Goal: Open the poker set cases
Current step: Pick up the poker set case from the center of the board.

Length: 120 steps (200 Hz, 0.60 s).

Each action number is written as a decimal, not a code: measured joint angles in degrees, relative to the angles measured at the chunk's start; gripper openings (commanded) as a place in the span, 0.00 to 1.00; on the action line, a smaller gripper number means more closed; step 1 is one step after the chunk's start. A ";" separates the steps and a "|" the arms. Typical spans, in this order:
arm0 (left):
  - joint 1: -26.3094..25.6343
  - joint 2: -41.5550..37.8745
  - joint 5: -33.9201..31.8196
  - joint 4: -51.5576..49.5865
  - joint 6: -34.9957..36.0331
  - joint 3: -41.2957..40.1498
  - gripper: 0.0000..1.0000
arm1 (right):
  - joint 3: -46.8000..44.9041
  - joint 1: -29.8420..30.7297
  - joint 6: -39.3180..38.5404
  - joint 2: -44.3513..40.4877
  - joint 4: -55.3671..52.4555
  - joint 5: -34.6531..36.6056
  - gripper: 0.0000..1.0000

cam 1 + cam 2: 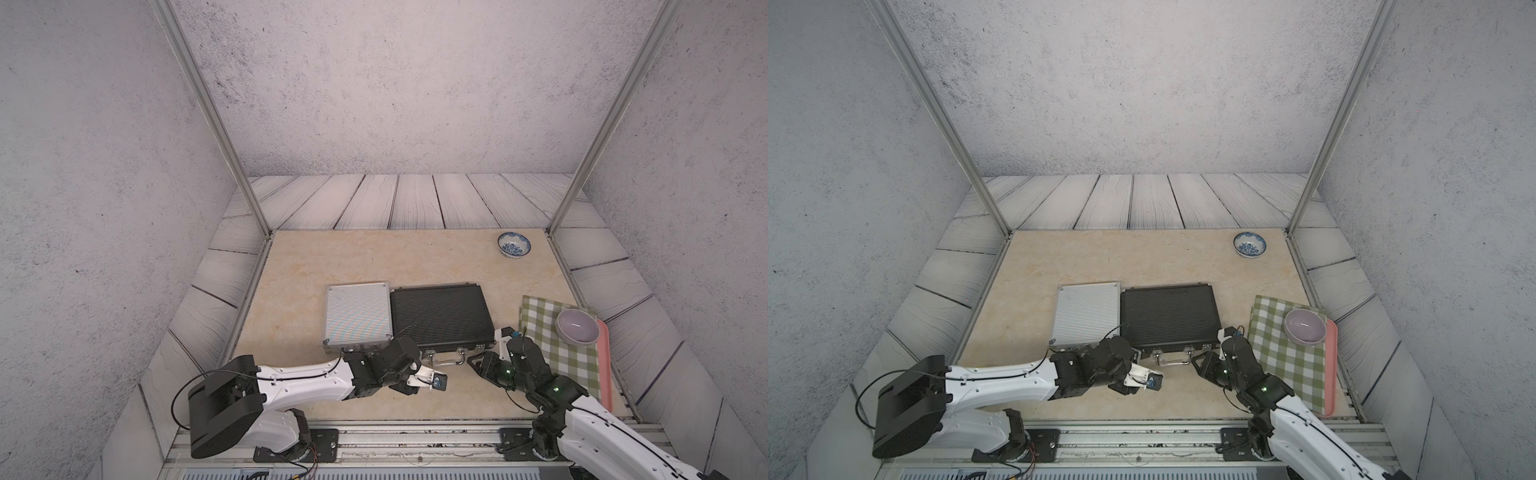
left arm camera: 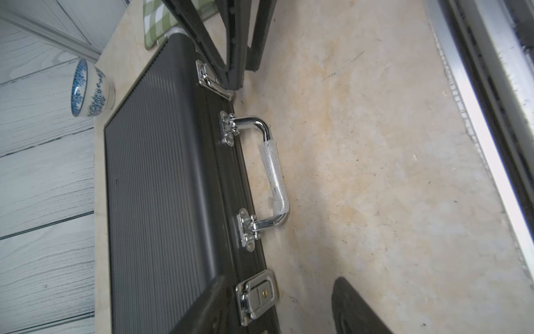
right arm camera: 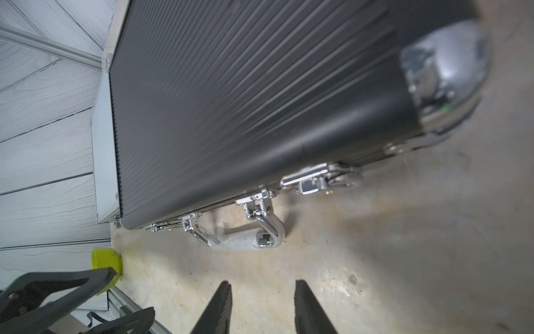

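Though the ribbed black case (image 1: 440, 316) lies shut, both grippers are empty.
Left gripper (image 2: 280, 280) gapes wide at its chrome latch (image 2: 257, 295); right gripper (image 3: 263, 283) is narrowly parted.

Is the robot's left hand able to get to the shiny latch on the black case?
Probably yes. The left hand hangs right at the latch near that end of the black case. It is open, with one finger on each side, and nothing lies in between.

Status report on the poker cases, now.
Left gripper: jaws open at a latch on the black case. Right gripper: jaws open, empty, facing its front edge. Both lids down, silver case alongside. Nothing blocking the latches.
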 measured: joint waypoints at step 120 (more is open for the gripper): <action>0.00 6.01 -4.85 0.76 0.50 1.75 0.64 | -3.04 2.97 -1.51 9.33 13.38 2.45 0.45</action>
